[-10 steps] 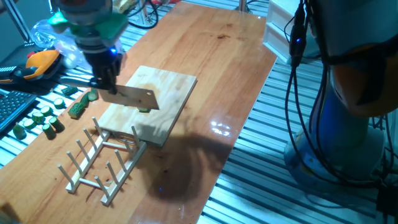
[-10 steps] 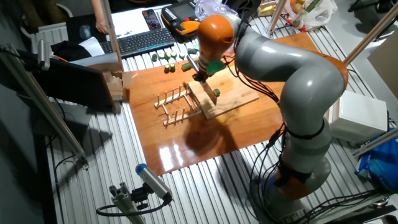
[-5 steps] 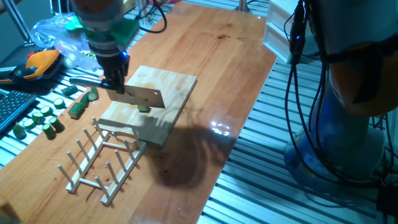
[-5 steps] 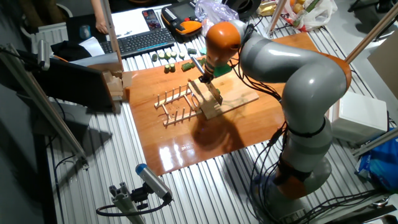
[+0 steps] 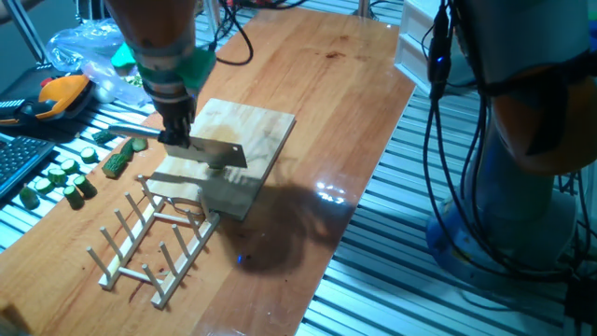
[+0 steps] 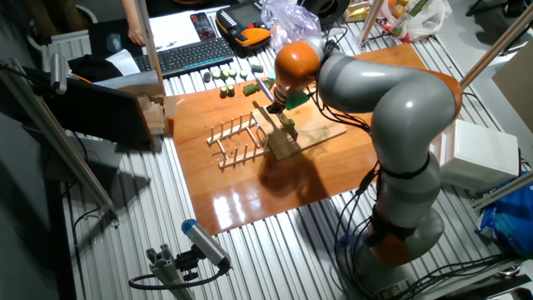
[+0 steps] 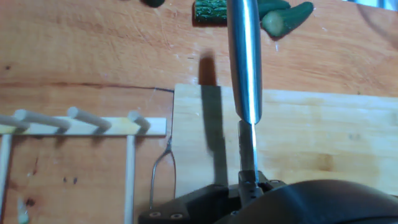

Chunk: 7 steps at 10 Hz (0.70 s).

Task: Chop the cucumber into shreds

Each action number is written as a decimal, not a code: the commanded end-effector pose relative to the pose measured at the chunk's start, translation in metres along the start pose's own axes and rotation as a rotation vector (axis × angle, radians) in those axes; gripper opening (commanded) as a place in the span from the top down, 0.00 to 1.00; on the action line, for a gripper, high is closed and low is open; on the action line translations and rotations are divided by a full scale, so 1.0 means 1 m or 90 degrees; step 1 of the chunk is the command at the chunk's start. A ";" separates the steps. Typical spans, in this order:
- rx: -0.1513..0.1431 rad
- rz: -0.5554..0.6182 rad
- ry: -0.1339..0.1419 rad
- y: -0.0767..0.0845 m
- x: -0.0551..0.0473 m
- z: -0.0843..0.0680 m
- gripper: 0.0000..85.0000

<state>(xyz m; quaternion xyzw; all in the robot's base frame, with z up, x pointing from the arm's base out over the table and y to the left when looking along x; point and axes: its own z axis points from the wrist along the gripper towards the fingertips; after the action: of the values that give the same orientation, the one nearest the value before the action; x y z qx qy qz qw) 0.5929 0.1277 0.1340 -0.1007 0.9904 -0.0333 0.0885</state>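
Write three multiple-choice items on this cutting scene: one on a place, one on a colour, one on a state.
1. Where does the peg rack lie?
A. On the wooden table beside the cutting board
B. On top of the cutting board
C. On the keyboard

2. What colour is the band on the arm just above the claw?
A. Red
B. Green
C. White

3. How does the knife stand?
A. Lying flat on the table, untouched
B. Stuck in the peg rack
C. Held by the claw, blade low over the cutting board

Key:
1 A: the rack rests on the table right next to the board's edge.
2 B: the fixed view shows a green collar above the claw.
3 C: the claw grips the handle, blade over the board.
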 end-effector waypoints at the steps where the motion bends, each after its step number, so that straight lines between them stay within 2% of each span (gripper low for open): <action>1: -0.040 0.009 0.025 0.000 -0.001 0.000 1.00; 2: -0.077 0.028 0.065 0.000 -0.001 0.000 1.00; 3: -0.078 0.039 0.088 0.000 -0.001 0.000 1.00; 4: -0.078 0.052 0.100 0.000 -0.001 0.000 1.00; 5: -0.067 0.051 0.111 0.000 -0.001 0.000 1.00; 6: -0.033 0.029 0.106 0.000 -0.001 0.000 1.00; 7: -0.011 0.018 0.094 0.000 -0.001 0.000 1.00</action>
<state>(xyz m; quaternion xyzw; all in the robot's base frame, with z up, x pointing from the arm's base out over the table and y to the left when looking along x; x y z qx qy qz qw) 0.5936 0.1278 0.1343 -0.0867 0.9959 -0.0221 0.0157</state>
